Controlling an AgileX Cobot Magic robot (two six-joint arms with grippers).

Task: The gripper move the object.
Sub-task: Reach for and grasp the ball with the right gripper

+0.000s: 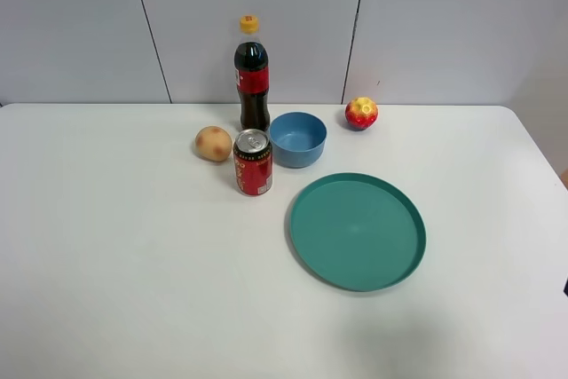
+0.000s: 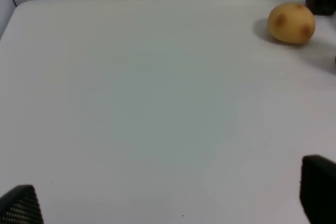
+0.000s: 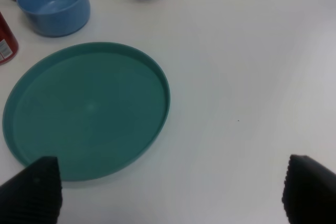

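Left tool [image 2: 169,198] and right tool [image 3: 173,188] gape empty — rainbow ball [image 1: 361,113] beyond plate [image 1: 355,237], near bowl [image 1: 297,155].

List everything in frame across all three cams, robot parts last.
rainbow ball: 1, red and yellow, back of the table, right of the bowl and apart from it
bowl: 1, blue, empty, beside the bottle
cola bottle: 1, dark with red label and yellow cap, upright at the back
can: 1, red, upright, in front of the bottle
tan fruit: 1, tan, left of the can
plate: 1, teal, empty, in front of the bowl
table: 1, white
left gripper: 1, black, open, over bare table
right gripper: 1, black, open, by the plate's edge
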